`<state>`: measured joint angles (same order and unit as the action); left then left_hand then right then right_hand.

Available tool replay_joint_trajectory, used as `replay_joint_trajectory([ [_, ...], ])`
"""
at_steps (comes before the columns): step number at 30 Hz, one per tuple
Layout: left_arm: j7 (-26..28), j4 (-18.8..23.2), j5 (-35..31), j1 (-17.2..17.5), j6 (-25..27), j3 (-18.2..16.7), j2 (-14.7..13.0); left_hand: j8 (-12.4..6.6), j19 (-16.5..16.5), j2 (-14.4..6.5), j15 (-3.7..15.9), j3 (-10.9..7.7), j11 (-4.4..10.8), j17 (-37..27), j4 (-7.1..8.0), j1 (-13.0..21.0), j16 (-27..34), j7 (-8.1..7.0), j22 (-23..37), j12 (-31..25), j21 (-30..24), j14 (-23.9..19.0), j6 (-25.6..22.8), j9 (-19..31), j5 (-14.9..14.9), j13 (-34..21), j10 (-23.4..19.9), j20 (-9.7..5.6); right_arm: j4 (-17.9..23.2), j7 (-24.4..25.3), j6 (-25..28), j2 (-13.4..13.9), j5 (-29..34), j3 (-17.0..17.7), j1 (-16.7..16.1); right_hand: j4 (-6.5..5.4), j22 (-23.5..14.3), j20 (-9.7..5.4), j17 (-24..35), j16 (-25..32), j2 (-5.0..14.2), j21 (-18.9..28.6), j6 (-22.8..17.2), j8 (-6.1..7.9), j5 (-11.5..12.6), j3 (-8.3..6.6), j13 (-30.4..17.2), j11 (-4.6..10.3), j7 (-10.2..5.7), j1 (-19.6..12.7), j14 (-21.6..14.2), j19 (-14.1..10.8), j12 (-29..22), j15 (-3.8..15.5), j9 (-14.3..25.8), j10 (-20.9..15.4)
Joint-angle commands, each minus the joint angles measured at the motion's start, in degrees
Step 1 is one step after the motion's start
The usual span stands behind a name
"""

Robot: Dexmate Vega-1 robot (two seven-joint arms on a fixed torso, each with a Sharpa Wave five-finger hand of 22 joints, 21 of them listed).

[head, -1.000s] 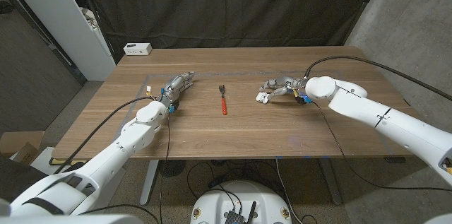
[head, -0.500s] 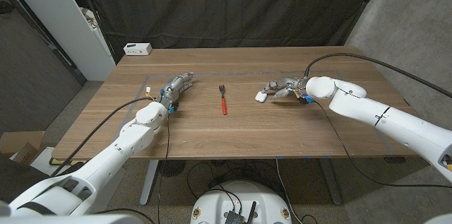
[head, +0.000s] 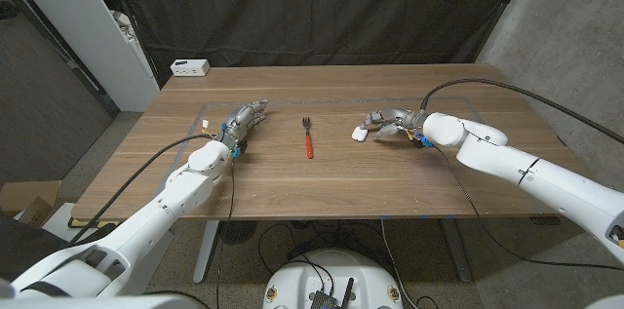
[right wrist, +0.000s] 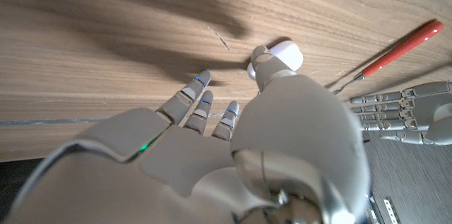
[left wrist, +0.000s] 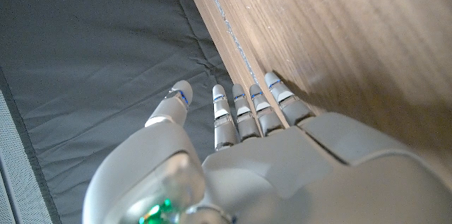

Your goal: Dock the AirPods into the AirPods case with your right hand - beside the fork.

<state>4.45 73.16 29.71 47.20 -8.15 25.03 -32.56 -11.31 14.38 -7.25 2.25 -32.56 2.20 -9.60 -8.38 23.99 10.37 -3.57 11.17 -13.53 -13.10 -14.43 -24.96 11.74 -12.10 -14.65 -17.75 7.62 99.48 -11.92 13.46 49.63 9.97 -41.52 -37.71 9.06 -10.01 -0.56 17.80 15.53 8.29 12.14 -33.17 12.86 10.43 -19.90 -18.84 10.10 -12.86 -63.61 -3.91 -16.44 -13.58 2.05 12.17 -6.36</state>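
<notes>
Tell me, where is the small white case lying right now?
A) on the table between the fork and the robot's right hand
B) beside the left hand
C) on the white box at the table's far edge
A: the white case lies on the wood at the right hand's fingertips, with the red-handled fork on its other side.

— How many things lie on the table [head: 331, 177]?
— One fork [head: 308, 137] with a red handle, and one white AirPods case [head: 360, 135] to its right.
— Anything further back from the fork?
— One white box [head: 190, 67], at the far left corner.
— And hands?
— Two: one left hand [head: 244, 119] left of the fork, one right hand [head: 390, 122] by the case.
</notes>
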Motion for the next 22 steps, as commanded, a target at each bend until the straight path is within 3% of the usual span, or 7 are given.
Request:
replay_joint_trajectory([
  [1, 2.1, 2.22, -0.44, 2.08, -1.49, -0.7, -0.1, -0.26, 0.17, -0.04, 1.03, -0.09, 0.35, -0.18, -0.22, -0.26, 0.09, -0.36, 0.04, -0.36, 0.11, -0.45, -0.36, 0.01, -0.26, -0.12, -0.52, 0.69, 4.36, 7.01, -1.49, -0.14, -4.05, 6.5, -5.19, -0.42, -0.28, 0.32, 0.01, 0.53, -0.87, 0.47, -0.67, 0.15, -0.21, 0.67, -0.13, -0.37, 0.04, 0.61, -0.8, -0.95, -0.51, 8.48, 0.17, -0.79],
  [6, 2.69, 3.65, -0.96, 3.38, -4.22, -1.43, -0.37, -0.31, 0.27, -0.12, 1.15, -0.16, 0.36, -0.17, -0.25, -0.17, 0.12, -0.54, 0.04, -0.43, 0.07, -0.58, -0.53, 0.01, -0.27, -0.11, -0.72, 0.51, 4.29, 10.25, -2.89, -2.09, -10.49, 10.68, -7.72, -1.5, -0.27, 0.92, 0.05, 0.89, -1.52, 0.82, -0.01, -0.46, -0.44, 2.08, -0.14, -1.2, 0.1, 2.98, -1.29, -2.45, -0.61, 7.68, 0.09, -1.44],
  [8, 3.0, 4.42, -1.14, 3.86, -5.11, -1.74, -0.46, -0.38, 0.31, -0.18, 1.33, -0.22, 0.34, -0.17, -0.27, -0.11, 0.19, -1.06, 0.04, -0.54, 0.06, -0.8, -0.75, 0.01, -0.28, -0.11, -1.01, 0.48, 3.44, 11.44, -4.23, -3.0, -12.87, 12.01, -8.41, -2.42, -0.29, 0.25, 0.0, 1.49, -1.19, 1.5, 1.52, -1.27, -0.27, 2.92, 0.02, -2.3, 0.11, 5.02, -2.59, -4.84, -0.91, 6.77, -0.02, -2.81],
  [9, 3.03, 4.73, -1.31, 4.04, -5.69, -1.86, -0.52, -0.42, 0.44, -0.19, 1.39, -0.24, 0.45, -0.17, -0.27, -0.1, 0.24, -1.12, 0.04, -0.57, 0.01, -0.97, -0.87, 0.01, -0.28, -0.1, -1.1, 0.43, 3.05, 12.05, -4.85, -3.38, -13.84, 12.57, -8.73, -3.07, -0.3, -0.68, -0.19, 2.27, -0.85, 2.01, 2.2, -1.54, -0.08, 3.45, 0.15, -3.32, 0.09, 6.63, -4.76, -6.71, -1.36, 5.28, -0.06, -4.43],
  [13, 3.65, 6.67, -2.06, 4.9, -7.6, -2.47, -0.84, -0.59, 0.51, -0.24, 1.64, -0.3, 0.65, -0.16, -0.29, -0.04, 0.33, -1.38, 0.03, -0.72, -0.02, -1.32, -1.4, 0.01, -0.28, -0.09, -1.51, 0.4, 2.03, 14.74, -6.78, -4.94, -17.62, 14.93, -10.02, -3.46, -0.31, -1.26, -0.84, 2.69, -0.77, 2.65, 3.1, -1.81, 0.21, 3.86, 0.35, -4.83, 0.08, 8.27, -7.16, -9.12, -1.69, 3.73, -0.12, -6.05],
  [17, 4.15, 8.93, -2.8, 5.71, -8.85, -3.06, -1.34, -0.56, 0.63, -0.26, 1.72, -0.33, 0.79, -0.16, -0.3, -0.01, 0.35, -1.51, 0.03, -0.82, -0.06, -1.48, -1.41, 0.01, -0.27, -0.07, -1.81, 0.41, 0.6, 16.93, -9.94, -7.11, -22.46, 17.53, -11.34, -3.59, -0.25, -2.21, -2.35, 2.14, -0.83, 3.35, 8.2, -2.94, 0.66, 3.96, 0.8, -6.72, 0.36, 10.13, -9.21, -12.2, -1.49, 3.74, -0.36, -7.14],
  [22, 3.59, 9.22, -3.49, 5.33, -10.63, -3.17, -1.05, -0.5, 0.67, -0.25, 1.82, -0.35, 0.94, -0.15, -0.3, 0.01, 0.38, -1.56, 0.03, -1.0, -0.07, -1.73, -1.36, 0.01, -0.27, -0.05, -2.34, 0.42, 0.14, 18.77, -10.9, -8.39, -26.19, 19.21, -12.24, -3.61, -0.12, -3.04, -3.67, 1.45, -0.54, 3.35, 11.34, -2.94, 1.09, 3.73, 1.31, -9.18, 1.14, 11.26, -10.51, -13.44, -1.22, 4.04, -0.29, -7.92],
])
